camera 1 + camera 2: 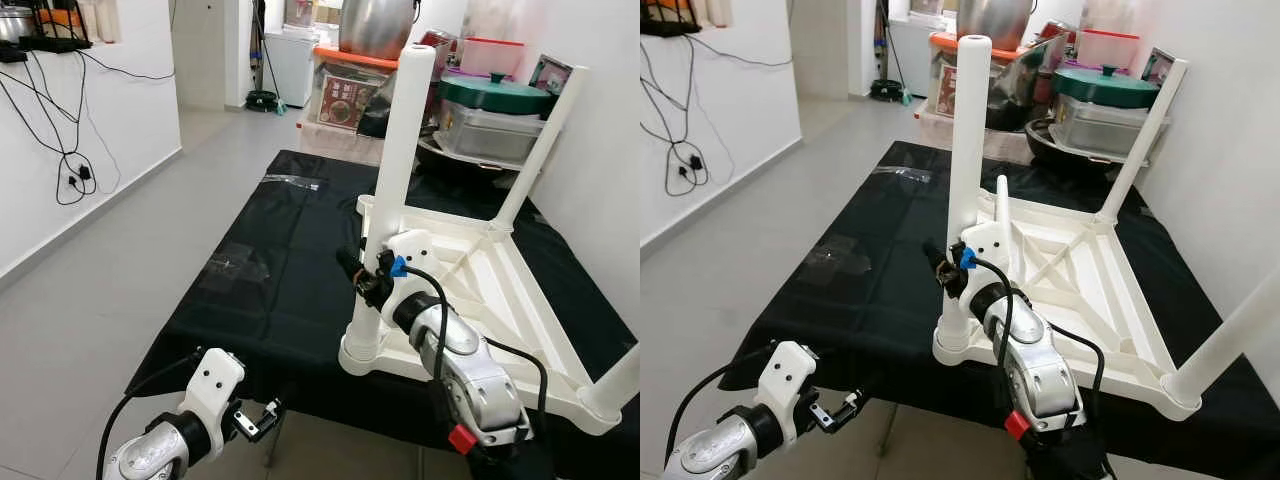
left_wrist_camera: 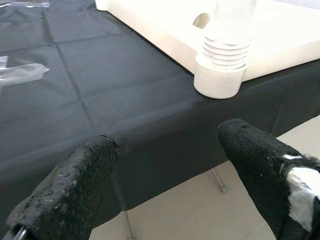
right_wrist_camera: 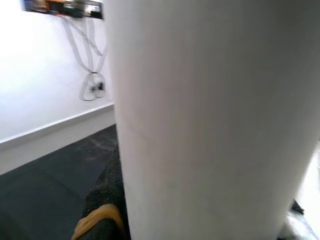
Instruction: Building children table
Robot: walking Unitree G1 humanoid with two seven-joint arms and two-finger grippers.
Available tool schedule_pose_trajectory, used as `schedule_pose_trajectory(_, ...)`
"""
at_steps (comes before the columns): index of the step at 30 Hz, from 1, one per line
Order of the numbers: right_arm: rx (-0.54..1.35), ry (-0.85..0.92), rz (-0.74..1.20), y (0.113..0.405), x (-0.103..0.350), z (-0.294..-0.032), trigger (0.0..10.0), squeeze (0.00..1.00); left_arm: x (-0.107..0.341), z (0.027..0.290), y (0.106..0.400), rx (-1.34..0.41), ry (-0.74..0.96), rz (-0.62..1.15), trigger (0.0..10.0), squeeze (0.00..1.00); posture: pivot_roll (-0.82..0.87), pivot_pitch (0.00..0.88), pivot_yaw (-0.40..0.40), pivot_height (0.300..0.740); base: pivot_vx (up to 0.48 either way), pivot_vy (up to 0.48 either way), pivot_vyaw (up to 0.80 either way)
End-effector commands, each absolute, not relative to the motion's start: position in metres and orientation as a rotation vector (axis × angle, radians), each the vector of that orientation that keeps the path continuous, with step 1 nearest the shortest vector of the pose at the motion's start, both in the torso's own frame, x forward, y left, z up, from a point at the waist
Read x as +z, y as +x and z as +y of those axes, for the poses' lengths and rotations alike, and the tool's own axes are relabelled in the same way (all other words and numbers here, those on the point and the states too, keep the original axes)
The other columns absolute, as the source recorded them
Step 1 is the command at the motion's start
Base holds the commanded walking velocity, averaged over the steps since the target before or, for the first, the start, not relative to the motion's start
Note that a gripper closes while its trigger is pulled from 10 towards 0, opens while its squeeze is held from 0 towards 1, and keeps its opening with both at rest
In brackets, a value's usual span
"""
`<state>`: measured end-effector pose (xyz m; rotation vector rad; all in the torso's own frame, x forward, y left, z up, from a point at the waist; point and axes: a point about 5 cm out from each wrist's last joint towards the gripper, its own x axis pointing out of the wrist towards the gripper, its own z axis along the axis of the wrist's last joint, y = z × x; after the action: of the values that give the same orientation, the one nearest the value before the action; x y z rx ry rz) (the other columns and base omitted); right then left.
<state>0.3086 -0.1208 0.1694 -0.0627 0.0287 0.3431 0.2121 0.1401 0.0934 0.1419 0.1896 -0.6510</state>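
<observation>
The right gripper (image 1: 368, 275) is clamped on the near white leg (image 1: 398, 170) of the children's table (image 1: 500, 290), its black fingers (image 3: 102, 210) pressed against the tube low down, a little above the ribbed threaded collar (image 2: 223, 50) where the leg enters the corner socket. That table lies upside down on a work table draped in a black cloth (image 1: 270, 280), occupying the right half of the cloth, with its near corner socket right at the cloth's front edge. The step in hand looks like working this leg at its socket; the leg stands upright but is not fully in. Next the wrist likely needs to twist the tube about its own axis while keeping it vertical, and the frame may want steadying so it does not slide on the cloth. Low at the front edge, the left gripper (image 2: 165, 170) hovers off the cloth with its jaws spread wide and nothing between them, pointed at the socket, well placed to brace it. White moulded plastic makes up the whole piece, with diagonal ribs under the top; another leg (image 1: 540, 150) stands at the far corner, and a third (image 1: 620, 385) at the near right corner.
</observation>
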Motion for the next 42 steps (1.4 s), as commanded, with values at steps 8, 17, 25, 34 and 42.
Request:
schedule_pose_trajectory(8,0.033,-0.097,0.310,0.307,0.120,-0.155,0.0,0.00,0.092,0.138,0.215,-0.646,0.150,0.193,10.0,0.00,0.05,0.000,-0.115,0.740,0.000,0.000,0.00)
schedule_pose_trajectory(17,0.101,0.028,0.351,0.304,0.116,-0.141,0.0,0.00,0.092,0.139,0.214,-0.643,0.154,0.196,10.0,0.00,0.05,0.000,-0.114,0.740,0.000,0.000,0.00)
schedule_pose_trajectory(25,0.301,0.338,0.315,0.311,0.135,-0.127,0.0,0.00,0.092,0.139,0.216,-0.643,0.159,0.197,10.0,0.00,0.05,0.000,-0.113,0.740,0.000,0.000,0.00)
schedule_pose_trajectory(34,0.265,0.339,0.207,0.319,0.144,-0.137,0.0,0.00,0.092,0.139,0.216,-0.639,0.160,0.196,10.0,0.00,0.06,0.000,-0.118,0.740,0.000,0.000,0.00)
schedule_pose_trajectory(42,0.204,0.518,-0.072,0.341,0.206,-0.169,0.0,0.00,0.092,0.140,0.217,-0.643,0.168,0.195,10.0,0.00,0.05,0.000,-0.108,0.740,0.000,0.000,0.00)
